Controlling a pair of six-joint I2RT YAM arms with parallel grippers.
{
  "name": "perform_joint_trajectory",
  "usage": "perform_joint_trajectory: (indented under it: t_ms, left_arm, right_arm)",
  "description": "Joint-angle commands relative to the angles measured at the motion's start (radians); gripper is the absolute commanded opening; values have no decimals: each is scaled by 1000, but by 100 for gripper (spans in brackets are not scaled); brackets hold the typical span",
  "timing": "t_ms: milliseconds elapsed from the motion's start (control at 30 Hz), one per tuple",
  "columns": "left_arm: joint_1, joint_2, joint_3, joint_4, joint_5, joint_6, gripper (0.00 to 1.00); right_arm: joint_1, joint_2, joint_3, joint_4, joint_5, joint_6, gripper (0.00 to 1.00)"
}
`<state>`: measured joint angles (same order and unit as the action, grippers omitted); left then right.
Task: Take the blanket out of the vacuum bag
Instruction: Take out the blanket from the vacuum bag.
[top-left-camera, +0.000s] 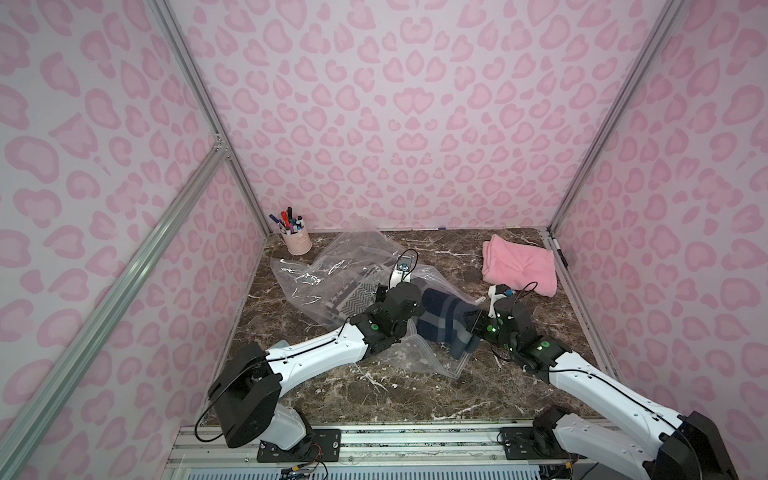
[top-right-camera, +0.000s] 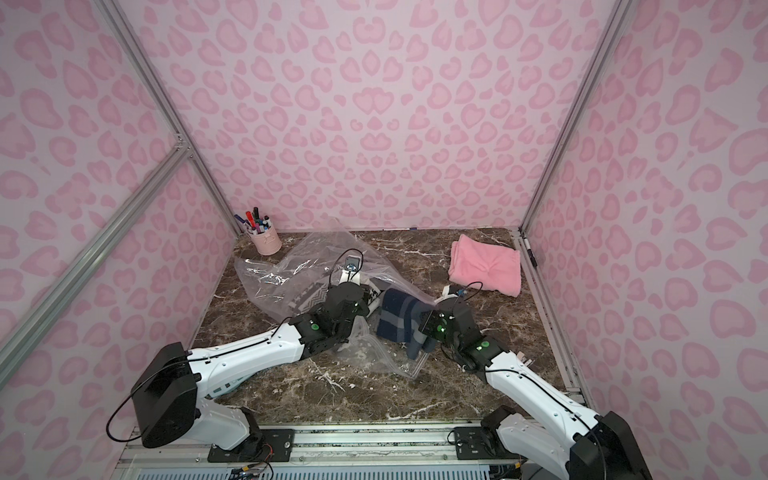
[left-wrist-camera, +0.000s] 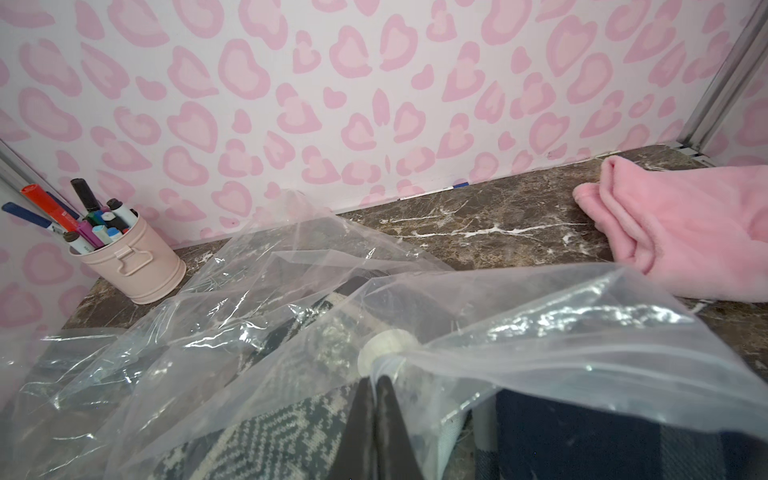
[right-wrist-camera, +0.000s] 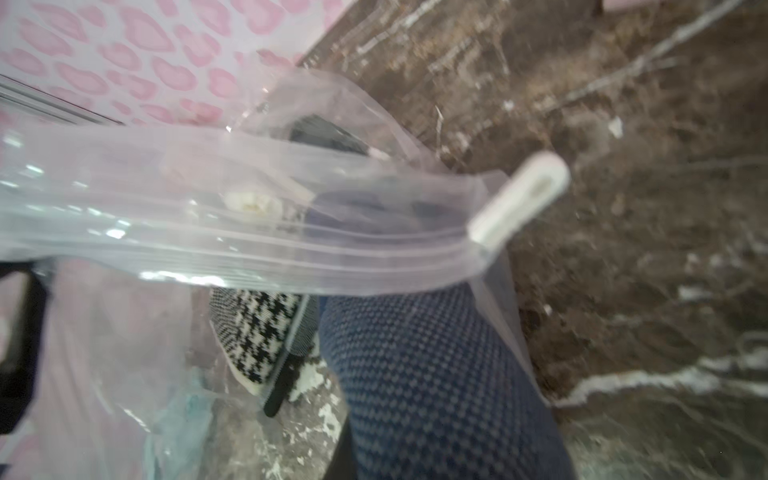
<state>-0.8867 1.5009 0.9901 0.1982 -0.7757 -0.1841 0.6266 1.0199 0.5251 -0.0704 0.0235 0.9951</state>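
Note:
The clear, crinkly vacuum bag (top-left-camera: 316, 270) lies on the left half of the marble table (top-left-camera: 374, 395). A navy striped blanket (top-left-camera: 444, 318) sticks out of its mouth toward the right. A grey-and-white patterned blanket (top-left-camera: 353, 301) sits deeper inside the bag. My left gripper (left-wrist-camera: 376, 380) is shut on a pinch of the bag's plastic just beside the round white valve (left-wrist-camera: 386, 347). My right gripper (top-left-camera: 473, 326) is shut on the navy blanket (right-wrist-camera: 436, 374), which hides most of its jaws in the right wrist view. The zip-seal edge with its white slider (right-wrist-camera: 519, 195) lies across that blanket.
A folded pink blanket (top-left-camera: 519, 266) lies at the back right. A pink cup of markers (top-left-camera: 296, 241) stands in the back left corner, close to the bag. Patterned walls close in the table on three sides. A marker (top-left-camera: 557, 251) lies along the right rail.

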Motion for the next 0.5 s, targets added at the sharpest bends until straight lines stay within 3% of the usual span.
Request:
perform_joint_trajectory:
  t_ms: [0,167,467]
  left_arm:
    - [2,32,34,5,-38,-3,4]
    - [2,80,59,7,-85,0,4]
    - [7,57,28,-23,-139,-29,4]
  right_arm:
    - [53,4,-56,-36,106,148,0]
    - [93,42,-74,-169,265,323,0]
    - [76,160,86,-369,432,274,0]
